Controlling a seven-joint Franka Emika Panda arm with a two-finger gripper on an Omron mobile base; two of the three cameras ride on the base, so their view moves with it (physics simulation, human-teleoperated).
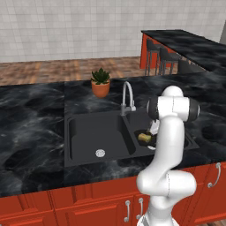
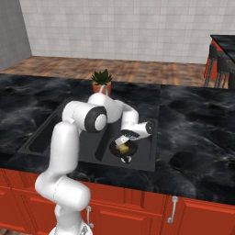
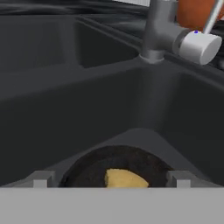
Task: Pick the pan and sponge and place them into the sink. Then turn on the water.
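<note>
hand view shows the faucet (image 3: 175, 37) base above the sponge (image 3: 124, 179) in the pan (image 3: 87, 168).

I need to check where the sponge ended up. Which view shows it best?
The right base view: the sponge lies in the pan in the sink, seen from above. The left base view shows it clear of the arm; the hand view shows its top edge.

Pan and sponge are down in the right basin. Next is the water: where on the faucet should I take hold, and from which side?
Take the silver handle, the short cylinder sticking sideways from the base of the faucet. It juts toward the right basin of the sink, so come up from there with the open gripper, jaws straddling the cylinder across its width. The spout looks too curved and thin to work.
</note>
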